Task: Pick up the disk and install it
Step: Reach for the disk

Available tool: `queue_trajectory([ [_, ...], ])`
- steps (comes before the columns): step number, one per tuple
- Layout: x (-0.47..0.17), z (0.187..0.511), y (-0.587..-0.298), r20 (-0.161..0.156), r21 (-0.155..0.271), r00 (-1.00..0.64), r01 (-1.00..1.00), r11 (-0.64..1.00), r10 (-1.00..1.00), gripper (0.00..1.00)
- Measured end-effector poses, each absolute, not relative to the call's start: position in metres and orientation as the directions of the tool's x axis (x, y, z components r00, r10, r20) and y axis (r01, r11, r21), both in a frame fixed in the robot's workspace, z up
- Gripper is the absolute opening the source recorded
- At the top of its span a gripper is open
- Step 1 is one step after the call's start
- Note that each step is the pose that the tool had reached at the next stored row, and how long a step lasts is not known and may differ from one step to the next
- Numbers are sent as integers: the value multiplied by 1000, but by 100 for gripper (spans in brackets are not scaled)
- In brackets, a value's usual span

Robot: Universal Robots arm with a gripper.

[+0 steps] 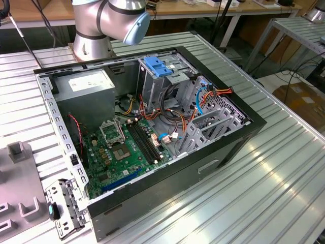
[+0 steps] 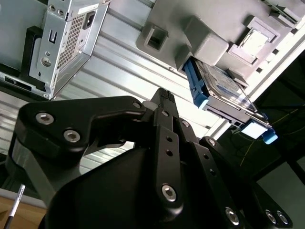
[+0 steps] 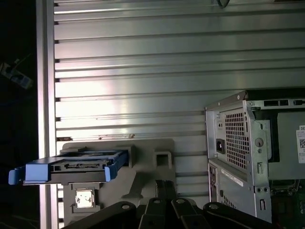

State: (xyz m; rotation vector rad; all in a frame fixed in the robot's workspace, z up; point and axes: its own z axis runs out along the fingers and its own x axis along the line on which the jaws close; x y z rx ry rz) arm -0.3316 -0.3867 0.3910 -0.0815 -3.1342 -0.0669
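The disk is a silver drive in a bright blue bracket. It rests edge-on in a grey holder on the ribbed metal table. In the second wrist view its labelled face shows, with the blue bracket along one side. My gripper hangs well clear of the disk with its black fingers together and nothing between them. In the second wrist view the gripper points toward the table between the holder and the computer case.
The open computer case lies on the table with motherboard, cables and grey power supply exposed. A blue latch tops its drive cage. The case rear stands beside the holder. The arm's base is behind the case.
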Motion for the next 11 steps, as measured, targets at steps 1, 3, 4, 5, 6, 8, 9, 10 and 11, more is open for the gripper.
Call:
queue_trajectory([
  [1, -333, 391, -387, 8, 42, -999, 52, 998, 52, 11],
  [3, -336, 391, -387, 9, 42, -999, 52, 998, 52, 11],
  [4, -339, 391, -387, 10, 42, -999, 52, 998, 52, 11],
  [5, -341, 391, -387, 11, 42, -999, 52, 998, 52, 11],
  [6, -343, 391, -387, 12, 42, -999, 52, 998, 52, 11],
  [8, -346, 391, -387, 13, 42, -999, 52, 998, 52, 11],
  [9, -348, 390, -387, 13, 42, -999, 52, 998, 52, 11],
  [10, -349, 390, -387, 14, 42, -999, 52, 998, 52, 11],
  [11, -350, 390, -387, 14, 42, -999, 52, 998, 52, 11],
])
